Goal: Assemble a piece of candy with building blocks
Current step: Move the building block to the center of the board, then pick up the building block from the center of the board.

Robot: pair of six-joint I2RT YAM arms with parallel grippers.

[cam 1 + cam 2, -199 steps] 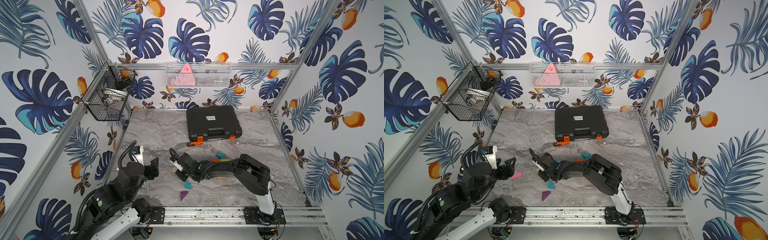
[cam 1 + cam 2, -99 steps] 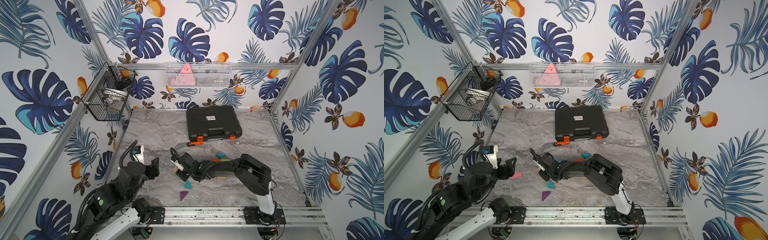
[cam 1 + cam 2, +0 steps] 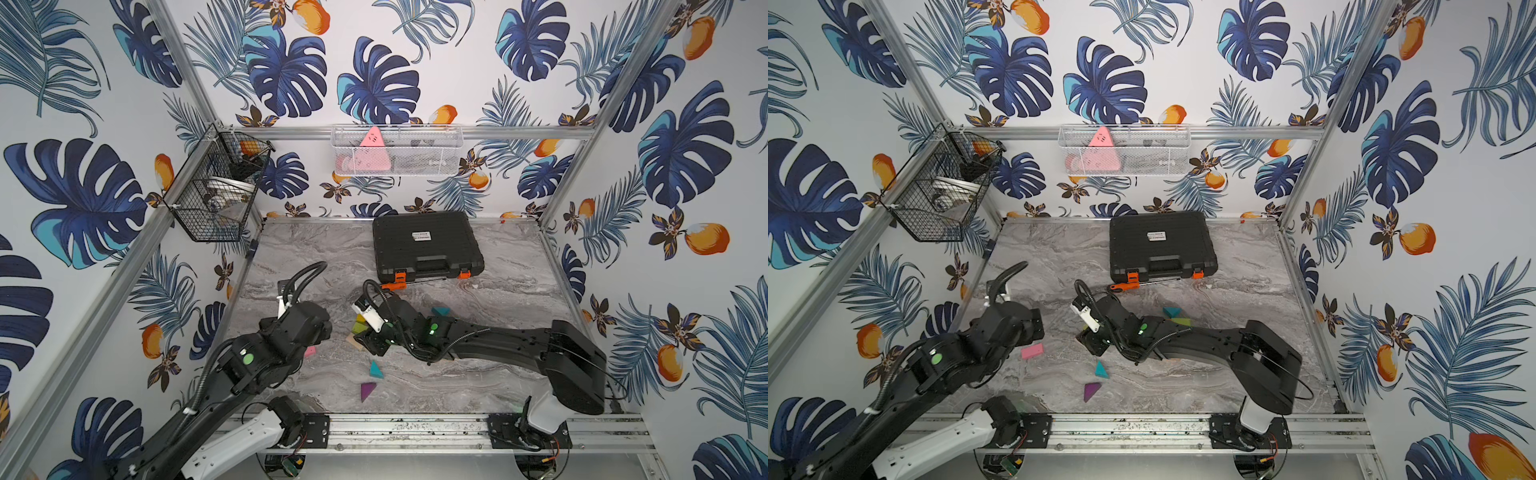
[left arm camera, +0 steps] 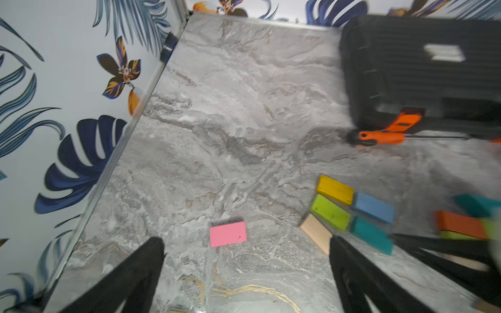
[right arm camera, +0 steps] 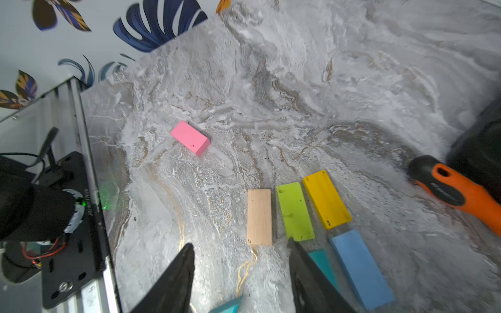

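Left end effector (image 4: pixel 245 244) hangs high over the left part of the counter (image 3: pixel 316 249), fingers spread wide with nothing between them. The pink block (image 4: pixel 228 233) lies flat just ahead of the gap. It lies alone, with bare marble on every side, apart from the counter's left edge (image 4: pixel 122 135).

The right end effector (image 5: pixel 240 244) is also parted and empty, its tips well above the surface, and the plain wood block (image 5: pixel 259 216) lies just beyond them. That block is the nearest of a tight row at mid counter. The lime block (image 5: pixel 295 211) comes next and the yellow block (image 5: pixel 326 199) lies farthest, their long sides parallel and almost touching. To their right, a blue block (image 5: pixel 360 268) lies end to end with the yellow one. A teal block (image 4: pixel 371 235) lies the same way against the lime one, partly covered by a right finger in the wrist view.

Nearer the front rail (image 3: pixel 415 428), a teal triangle (image 3: pixel 375 369) and a purple triangle (image 3: pixel 367 390) lie close together but apart, with open marble to their right.

At the far centre, a black case (image 3: pixel 426 245) lies flat with the screwdriver (image 4: pixel 379 137) along its near edge. A strip of marble separates the screwdriver from the yellow block. Bare counter stretches from the case to the left wall.
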